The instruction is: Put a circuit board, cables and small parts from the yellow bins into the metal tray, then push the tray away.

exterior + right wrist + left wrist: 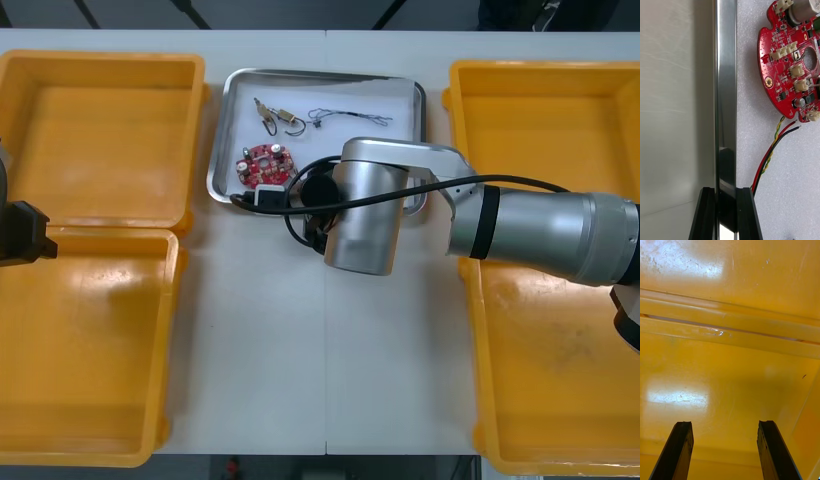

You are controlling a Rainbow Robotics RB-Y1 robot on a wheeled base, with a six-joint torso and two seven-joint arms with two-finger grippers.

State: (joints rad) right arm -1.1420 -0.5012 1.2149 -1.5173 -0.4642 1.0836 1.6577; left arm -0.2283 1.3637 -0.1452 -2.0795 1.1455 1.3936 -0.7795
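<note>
The metal tray (320, 75) lies between the yellow bins, white inside. In it are a round red circuit board (264, 165), small metal parts (278, 118) and a thin cable (350, 117). My right arm's wrist (365, 215) hangs over the tray's near edge and hides the fingers there. In the right wrist view my right gripper (725, 191) is shut on the tray's shiny rim (725, 93), one finger on each side. Just inside the rim lie the circuit board (786, 67) and a red, yellow and black cable (769, 157). My left gripper (726, 450) hangs open over a bin's floor (730, 382).
Two yellow bins (100, 130) stand at the left and two (550, 300) at the right, all bare inside. The left arm (22, 232) sits at the left edge between the left bins. Bare table (300, 350) runs between the bins in front of the tray.
</note>
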